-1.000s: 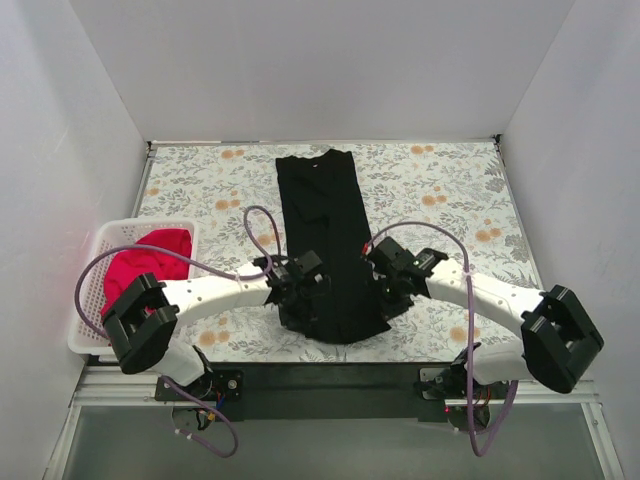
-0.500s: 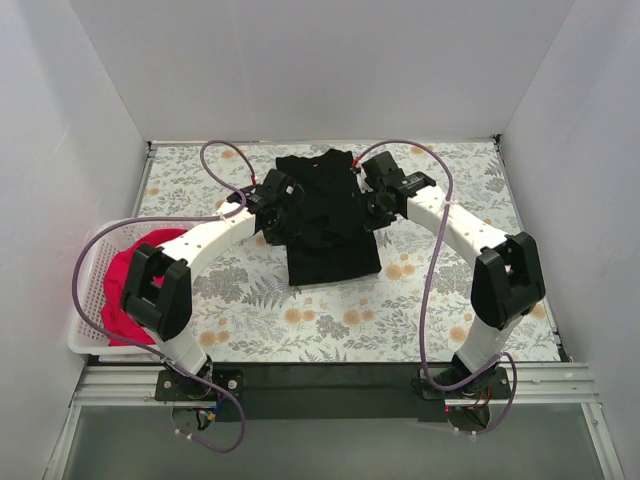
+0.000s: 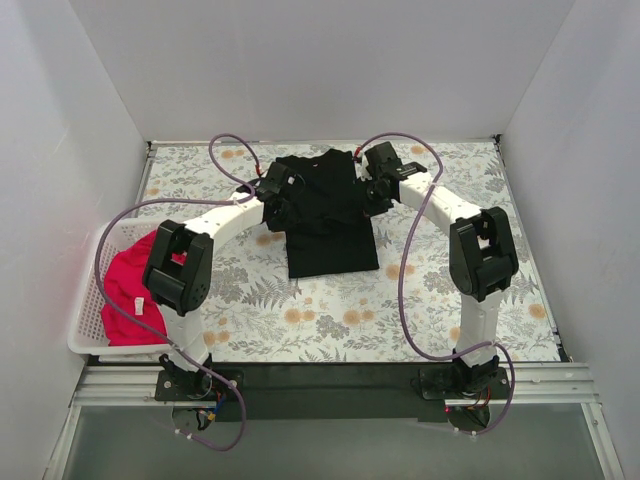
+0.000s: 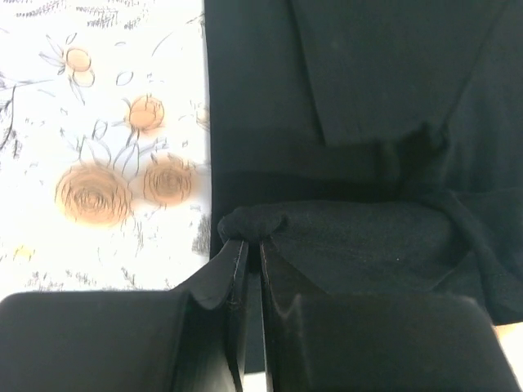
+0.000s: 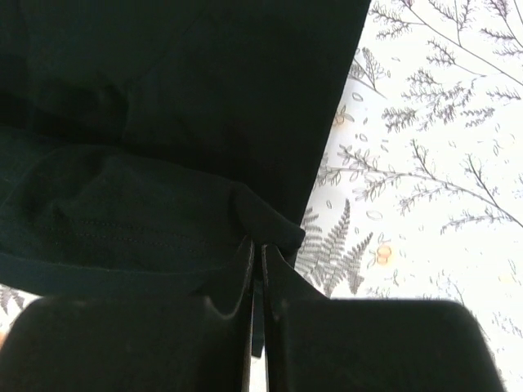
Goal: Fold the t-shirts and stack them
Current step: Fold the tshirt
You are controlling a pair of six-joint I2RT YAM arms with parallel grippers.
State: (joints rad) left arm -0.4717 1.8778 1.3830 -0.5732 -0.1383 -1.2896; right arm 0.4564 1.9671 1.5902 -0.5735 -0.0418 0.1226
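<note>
Basically both hands are clenched on cloth. The left hand (image 4: 253,245) pinches a small rolled bunch at the left edge of the black t-shirt (image 3: 330,225), and the right hand (image 5: 256,245) pinches a corner at its right edge. The shirt lies at the far middle of the worktop (image 3: 440,290), with its near part doubled over toward the collar end. The red-pink t-shirt (image 3: 125,290) sits crumpled in the white basket (image 3: 85,340) at the near left, well apart and not yet folded.

Risks, judged from this:
- Both pinches look thin, only fingertips on a bit of fabric. If one slips before the other lets go, the upper layer drops skewed and the edges won't line up.
- The cloth at the left fingertips is rolled up, so setting it down like that likely leaves a lump or a curled corner — a bad base for stacking the second shirt.
- The hands sit right over the lower layer. Opening too low or pulling back flat could drag that layer and wrinkle or undo the fold.
- The two sides may be released at different spots, which would give a crooked fold line.
- The purple cables (image 3: 235,150) loop near the far end of the shirt; whether they touch it can't be told.
</note>
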